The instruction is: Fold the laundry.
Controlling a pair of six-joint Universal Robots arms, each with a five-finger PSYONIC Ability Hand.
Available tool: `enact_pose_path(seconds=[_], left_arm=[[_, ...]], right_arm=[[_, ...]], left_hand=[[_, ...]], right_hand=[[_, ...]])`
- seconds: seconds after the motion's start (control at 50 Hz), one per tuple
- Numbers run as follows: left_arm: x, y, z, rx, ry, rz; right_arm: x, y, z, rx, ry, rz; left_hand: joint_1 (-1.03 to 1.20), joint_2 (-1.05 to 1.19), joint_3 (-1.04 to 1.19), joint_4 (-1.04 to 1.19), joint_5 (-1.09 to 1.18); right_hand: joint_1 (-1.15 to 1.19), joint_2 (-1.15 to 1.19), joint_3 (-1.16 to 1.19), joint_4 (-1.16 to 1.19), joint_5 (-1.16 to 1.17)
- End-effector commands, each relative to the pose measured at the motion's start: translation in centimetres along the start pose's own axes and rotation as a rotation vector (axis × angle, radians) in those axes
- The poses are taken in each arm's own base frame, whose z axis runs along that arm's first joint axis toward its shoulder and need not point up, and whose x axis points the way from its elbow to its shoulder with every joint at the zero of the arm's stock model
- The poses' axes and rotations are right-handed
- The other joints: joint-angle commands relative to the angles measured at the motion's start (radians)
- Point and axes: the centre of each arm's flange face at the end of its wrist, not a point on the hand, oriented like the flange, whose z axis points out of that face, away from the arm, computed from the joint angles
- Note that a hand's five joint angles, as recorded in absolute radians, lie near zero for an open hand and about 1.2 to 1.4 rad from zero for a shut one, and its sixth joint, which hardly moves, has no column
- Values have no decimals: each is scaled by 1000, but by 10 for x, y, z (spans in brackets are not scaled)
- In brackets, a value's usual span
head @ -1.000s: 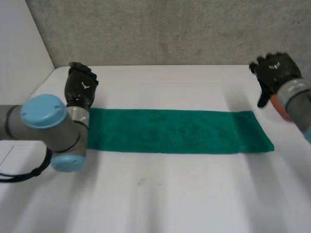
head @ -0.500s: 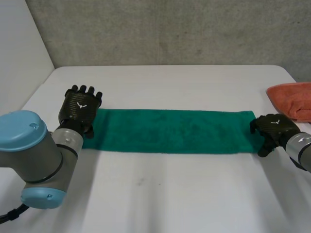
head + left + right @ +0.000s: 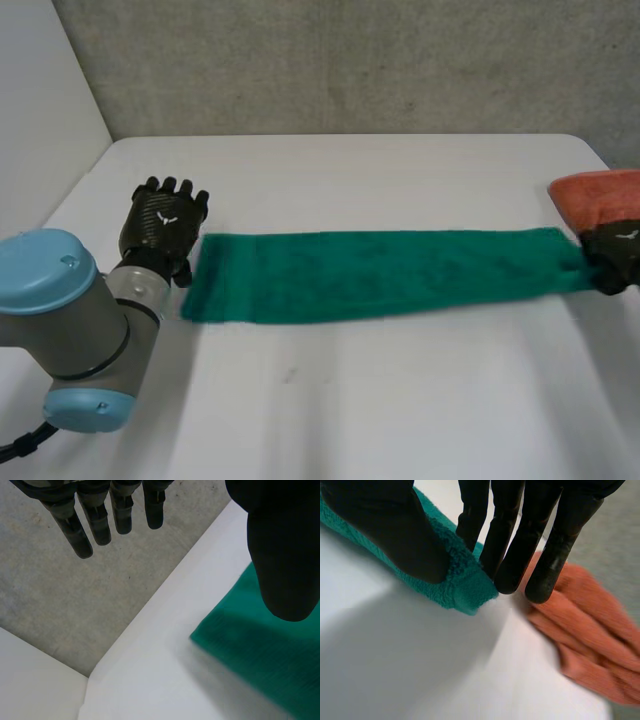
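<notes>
A long green towel point(image 3: 380, 275) lies stretched flat across the white table point(image 3: 350, 400). My right hand point(image 3: 615, 262) is at the towel's right end, by the table's right edge. In the right wrist view that hand point(image 3: 395, 530) pinches the folded end of the green towel point(image 3: 465, 587) between thumb and fingers. My left hand point(image 3: 165, 225) hovers just off the towel's left end with straight fingers. In the left wrist view the left hand point(image 3: 95, 520) holds nothing, and a corner of the green towel point(image 3: 260, 660) lies under its thumb side, apart from it.
An orange cloth point(image 3: 600, 195) lies bunched at the table's far right, just behind my right hand; it also lies beyond the fingertips point(image 3: 590, 630) in the right wrist view. A grey wall runs behind the table.
My right hand came down to the towel's right end, shut on it and pulled it to the right. The towel's left end slid away from my left hand, which stayed open.
</notes>
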Motion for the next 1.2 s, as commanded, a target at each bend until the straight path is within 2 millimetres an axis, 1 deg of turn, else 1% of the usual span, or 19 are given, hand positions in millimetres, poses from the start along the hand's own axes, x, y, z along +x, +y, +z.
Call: enact_pose_path(seconds=[0.02,0.08,0.16,0.26,0.32,0.34,0.38,0.4,0.46,0.54,0.62,0.7,0.74,0.76,0.8,0.94,1.02,1.06,1.2], left_arm=[[-1,0,-3,-4,-1,0],[-1,0,-5,-7,1,3],[-5,-1,-5,-3,-10,-1],[-14,-7,-6,10,-41,-7],[-22,-9,-5,17,-63,-11],[-27,-10,-5,18,-77,-12],[-32,-11,-5,18,-95,-13],[-37,-12,-6,18,-114,-18],[-43,-13,-6,19,-133,-20],[-46,-11,-9,11,-137,-20],[-46,-8,-10,3,-138,-20],[-45,-6,-10,-4,-134,-19],[-45,-6,-10,-1,-132,-19],[-45,-8,-9,6,-133,-19],[-46,-9,-8,12,-135,-20],[-42,-33,-3,90,-125,-34],[-18,-47,-4,139,-53,-65],[2,-48,-4,142,3,-65],[30,-40,-2,108,80,-60]], right_arm=[[37,8,1,-68,136,-213],[31,-4,3,-39,141,-286],[-10,-52,4,130,101,-351],[-88,-124,-14,424,14,-446],[-129,-151,-28,558,-35,-483],[-157,-164,-37,637,-74,-497],[-189,-171,-44,704,-129,-515],[-221,-176,-51,766,-189,-535],[-279,-174,-67,870,-332,-575],[-334,-157,-78,952,-496,-617],[-365,-133,-84,964,-617,-648],[-374,-121,-92,929,-685,-662],[-370,-122,-93,909,-692,-656],[-363,-127,-97,894,-693,-647],[-355,-135,-104,884,-696,-630],[-280,-159,-85,646,-594,-326],[-235,-158,-80,480,-500,-123],[-216,-139,-69,351,-468,-35],[-192,-83,-54,127,-449,34]], left_hand=[[-22,-27,-32,-27,-45],[-22,-27,-32,-27,-45],[-22,-27,-32,-27,-45],[-22,-28,-33,-28,-46],[-22,-27,-32,-27,-45],[-22,-27,-32,-27,-45],[-22,-27,-32,-27,-45],[-22,-27,-32,-27,-45],[-22,-28,-33,-28,-46],[-22,-28,-33,-28,-46],[-22,-28,-33,-28,-46],[-22,-28,-33,-28,-46],[-22,-28,-33,-28,-46],[-22,-28,-33,-28,-46],[-22,-28,-33,-28,-46],[-22,-28,-33,-28,-46],[-22,-28,-33,-28,-46],[-22,-28,-33,-28,-46],[-22,-28,-33,-28,-46]], right_hand=[[434,222,215,209,246],[434,222,215,209,246],[434,222,215,209,246],[434,222,215,209,246],[434,222,215,209,246],[434,222,215,209,246],[434,222,215,209,246],[434,222,215,209,246],[434,222,215,209,246],[434,222,215,209,246],[434,222,215,209,246],[397,185,178,172,209],[-3,-215,-222,-228,-191],[-430,-642,-649,-655,-618],[-770,-982,-989,-995,-958],[-788,-1000,-1007,-1013,-976],[-788,-1000,-1007,-1013,-976],[-788,-1000,-1007,-1013,-976],[-788,-1000,-1007,-1013,-976]])
